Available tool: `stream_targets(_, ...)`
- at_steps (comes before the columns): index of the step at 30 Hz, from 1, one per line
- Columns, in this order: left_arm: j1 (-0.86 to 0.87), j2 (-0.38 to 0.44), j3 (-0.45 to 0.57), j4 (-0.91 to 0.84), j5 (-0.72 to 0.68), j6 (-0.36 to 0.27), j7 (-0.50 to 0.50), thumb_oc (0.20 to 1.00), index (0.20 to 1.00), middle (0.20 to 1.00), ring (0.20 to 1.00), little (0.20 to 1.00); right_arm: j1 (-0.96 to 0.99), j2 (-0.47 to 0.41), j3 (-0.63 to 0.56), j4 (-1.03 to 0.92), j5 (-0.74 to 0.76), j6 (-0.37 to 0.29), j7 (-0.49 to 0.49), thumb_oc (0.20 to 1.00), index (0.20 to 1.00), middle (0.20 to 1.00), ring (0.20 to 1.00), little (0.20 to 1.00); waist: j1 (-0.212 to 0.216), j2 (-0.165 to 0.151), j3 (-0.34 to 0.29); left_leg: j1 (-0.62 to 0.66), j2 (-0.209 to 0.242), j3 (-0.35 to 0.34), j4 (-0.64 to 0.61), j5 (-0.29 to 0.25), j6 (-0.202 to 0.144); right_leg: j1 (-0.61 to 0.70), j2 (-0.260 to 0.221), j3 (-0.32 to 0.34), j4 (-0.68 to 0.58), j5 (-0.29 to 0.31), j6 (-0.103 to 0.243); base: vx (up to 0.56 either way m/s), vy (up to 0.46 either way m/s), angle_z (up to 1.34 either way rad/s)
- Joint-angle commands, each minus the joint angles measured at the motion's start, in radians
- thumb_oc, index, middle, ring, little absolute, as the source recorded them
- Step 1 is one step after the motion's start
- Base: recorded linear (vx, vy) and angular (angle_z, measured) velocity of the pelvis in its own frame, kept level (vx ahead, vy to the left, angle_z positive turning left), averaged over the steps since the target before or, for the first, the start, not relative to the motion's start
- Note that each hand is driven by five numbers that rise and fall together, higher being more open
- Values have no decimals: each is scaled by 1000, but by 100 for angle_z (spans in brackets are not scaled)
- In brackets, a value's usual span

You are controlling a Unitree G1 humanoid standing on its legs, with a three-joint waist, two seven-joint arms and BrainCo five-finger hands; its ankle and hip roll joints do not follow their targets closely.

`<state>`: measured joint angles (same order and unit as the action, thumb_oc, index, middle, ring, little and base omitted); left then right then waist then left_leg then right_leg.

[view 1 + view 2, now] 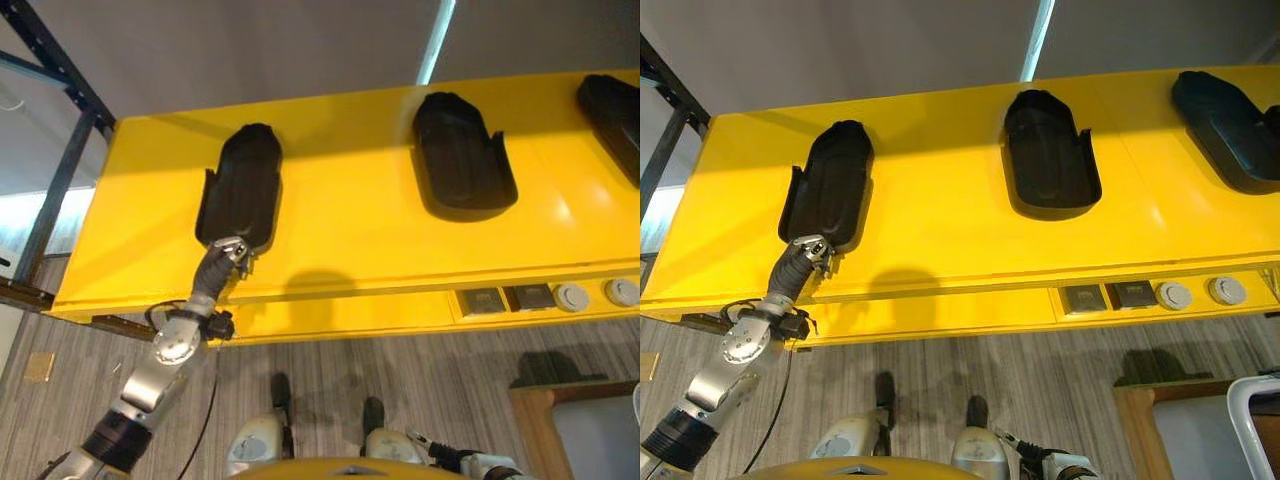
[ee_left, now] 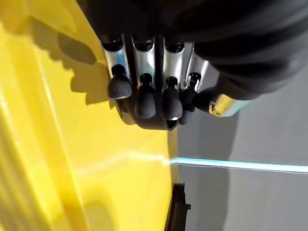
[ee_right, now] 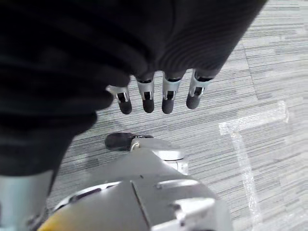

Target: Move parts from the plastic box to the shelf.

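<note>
Two head cameras, set slightly apart side by side, look down from above onto a yellow shelf [image 1: 380, 240] and the grey floor [image 1: 430, 380] nearer the robot. Both share three black parts [image 1: 1045, 165] on the shelf and the left hand [image 1: 232, 255]. The left wrist camera sits very close behind its fingers, facing the shelf's far edge, probably. The right wrist camera looks past the right hand [image 3: 159, 98] toward the floor.
</note>
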<state>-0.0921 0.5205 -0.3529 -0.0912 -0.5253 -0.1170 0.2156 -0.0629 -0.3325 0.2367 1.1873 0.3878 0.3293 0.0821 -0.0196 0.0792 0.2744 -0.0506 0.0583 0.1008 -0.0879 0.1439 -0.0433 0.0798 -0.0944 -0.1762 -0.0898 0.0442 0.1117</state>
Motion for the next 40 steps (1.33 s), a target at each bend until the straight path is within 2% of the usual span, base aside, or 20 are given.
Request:
stream_targets(1,-100,-22,37,8,11,-28,24,200,200,200,200,200,27,-4,65,19,-36,18,-3,1000,1000,1000,1000,1000,-15,-18,44,53,5,54,1,-142,-9,-43,28,14,3,-42,-37,31,-8,-4)
stream_targets(6,-115,-33,43,17,13,-6,26,200,200,200,200,200,35,-3,61,15,-56,19,1,1000,1000,1000,1000,1000,-24,-22,39,64,10,60,1,-140,-13,-35,29,16,3,-47,-38,28,-7,-6)
stream_targets(12,-82,-39,59,4,24,-27,15,200,200,200,200,200,48,1,49,28,-78,11,9,1000,1000,1000,1000,1000,-16,-21,15,81,10,66,1,-140,-18,-12,25,3,3,-54,-40,6,1,0)
stream_targets(14,-45,-30,77,-31,72,-70,26,200,200,200,200,200,51,6,34,42,-76,0,10,1000,1000,1000,1000,1000,3,-20,-14,98,7,63,1,-145,-17,14,20,-15,3,-63,-41,-45,14,-1)
stream_targets(17,-15,-22,88,-61,104,-97,43,200,200,200,200,200,43,14,30,48,-76,2,13,1000,1000,1000,1000,1000,20,-24,-37,112,3,55,1,-150,-15,33,15,-30,3,-68,-40,-69,-5,4)
stream_targets(19,11,-21,92,-69,106,-125,90,200,200,200,200,200,30,23,37,55,-73,6,17,1000,1000,1000,1000,1000,37,-29,-53,123,-1,44,1,-153,-11,47,11,-42,3,-68,-40,-73,-35,9)
stream_targets(21,42,-21,99,-80,145,-163,192,200,200,200,200,200,9,32,46,59,-52,10,16,1000,1000,1000,1000,1000,59,-38,-62,144,-7,24,1,-163,-3,73,10,-54,3,-76,-44,-46,-56,9)
stream_targets(22,42,-21,99,-80,146,-163,192,200,200,200,200,200,8,32,46,59,-52,10,16,1000,1000,1000,1000,1000,59,-38,-64,141,-7,23,1,-160,-3,70,10,-54,3,-74,-44,-29,-72,11)
stream_targets(23,56,-24,98,-72,193,-188,266,507,507,507,507,507,-7,38,53,57,-18,11,7,1000,1000,1000,1000,1000,72,-47,-72,149,-12,9,1,-165,3,81,11,-58,3,-76,-48,-23,-82,21)
stream_targets(24,68,-25,95,-55,238,-215,320,1000,1000,1000,1000,1000,-20,43,59,53,4,18,3,1000,1000,1000,1000,1000,80,-56,-75,160,-16,-4,1,-171,7,94,12,-62,3,-80,-51,-19,-136,18)
stream_targets(25,82,-26,86,-11,316,-223,375,1000,1000,1000,1000,1000,-32,50,66,56,18,25,7,1000,1000,1000,1000,1000,90,-69,-81,170,-20,-16,1,-176,10,105,14,-66,4,-81,-52,-13,-121,21)
stream_targets(27,103,-30,72,79,377,-183,427,1000,1000,1000,1000,1000,-36,59,74,58,38,27,3,1000,1000,1000,1000,1000,101,-81,-85,180,-23,-26,1,-181,13,115,15,-70,6,-82,-53,-16,-71,23)
stream_targets(28,111,-30,66,121,393,-194,439,1000,1000,1000,1000,1000,-37,62,74,60,34,28,7,1000,1000,1000,1000,1000,103,-84,-85,183,-24,-28,1,-182,13,117,15,-71,6,-81,-52,-19,-25,15)
stream_targets(29,120,-30,62,159,393,-196,438,1000,1000,1000,1000,1000,-37,63,74,62,32,30,8,1000,1000,1000,1000,1000,105,-85,-86,185,-24,-29,1,-183,14,119,15,-71,6,-81,-52,-34,-11,8)
stream_targets(30,153,-41,56,294,382,-244,445,1000,1000,1000,1000,1000,-34,67,71,73,34,31,11,1000,1000,1000,1000,1000,113,-88,-90,187,-26,-32,1,-185,15,121,16,-71,4,-81,-51,-33,-4,3)
stream_targets(33,186,-53,57,396,394,-269,475,1000,1000,1000,1000,1000,-30,67,61,81,45,38,10,1000,1000,1000,1000,1000,119,-89,-94,189,-27,-35,1,-187,14,123,16,-74,3,-80,-48,-30,3,4)
stream_targets(35,205,-77,71,507,365,-267,498,1000,1000,1000,1000,1000,-28,68,49,91,48,50,10,1000,1000,1000,1000,1000,121,-89,-98,190,-30,-38,1,-186,15,123,15,-74,3,-76,-45,-16,7,3)
stream_targets(37,207,-115,85,650,363,-299,497,1000,1000,1000,1000,1000,-28,71,46,108,43,56,15,1000,1000,1000,1000,1000,121,-91,-104,189,-32,-39,1,-186,15,120,14,-73,3,-72,-42,-13,12,-3)
stream_targets(40,198,-158,112,797,368,-273,470,1000,1000,1000,1000,1000,-20,79,41,123,62,64,11,1000,1000,1000,1000,1000,116,-94,-114,189,-34,-37,1,-189,18,117,12,-68,3,-68,-37,2,4,1)
